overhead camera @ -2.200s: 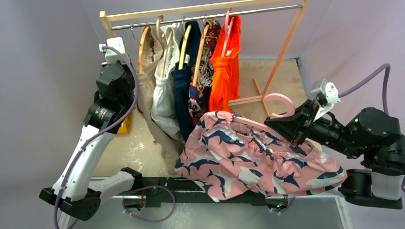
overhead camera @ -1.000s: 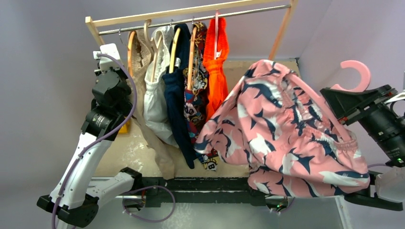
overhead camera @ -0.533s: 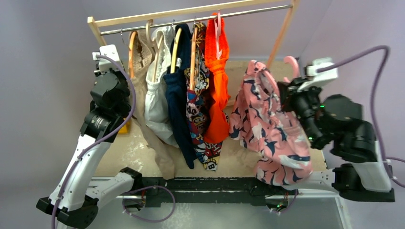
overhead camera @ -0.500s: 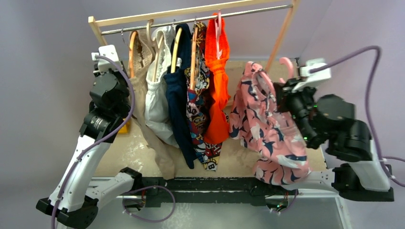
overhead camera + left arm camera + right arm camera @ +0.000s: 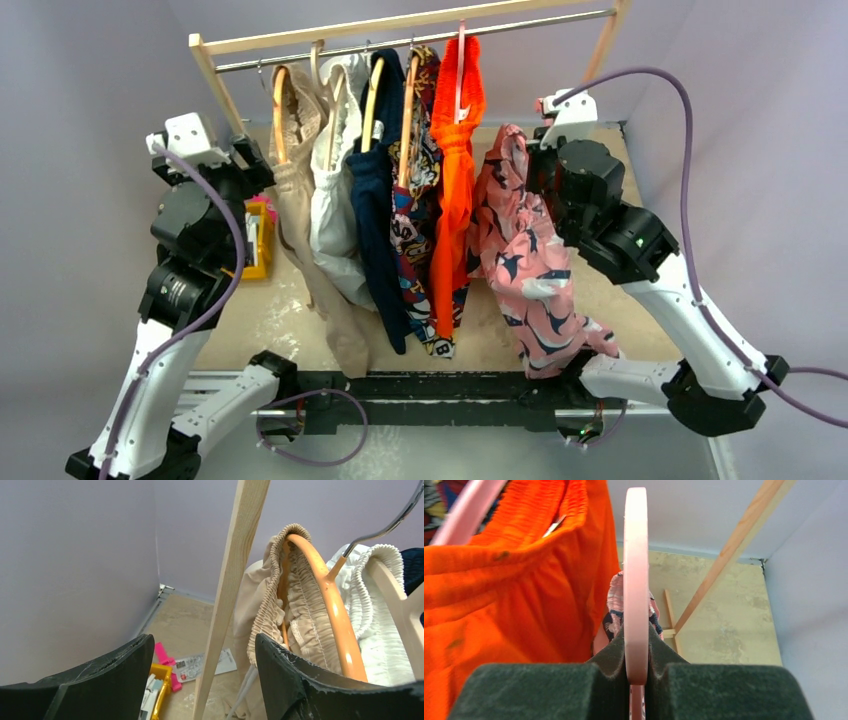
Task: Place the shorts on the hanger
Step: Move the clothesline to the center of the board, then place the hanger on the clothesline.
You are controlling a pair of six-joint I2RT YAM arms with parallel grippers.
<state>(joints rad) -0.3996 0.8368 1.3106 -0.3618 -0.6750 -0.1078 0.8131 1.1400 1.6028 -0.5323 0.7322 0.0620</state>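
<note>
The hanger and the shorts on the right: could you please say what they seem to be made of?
The hanger looks like smooth, matte pink plastic: uniform colour, rounded moulded edge. The shorts look like thin, soft printed fabric, hanging in limp folds; fibre unclear.

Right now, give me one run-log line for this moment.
right end effector: shut on pink hanger | shorts: hanging on it, beside orange garment | left end effector: open, empty, by wooden rack post

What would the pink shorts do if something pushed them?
Probably swing and fold: the shorts hang in loose, crumpled drapes below the hanger. They look light, since the thin hanger pinched in the right tool carries them.
</note>
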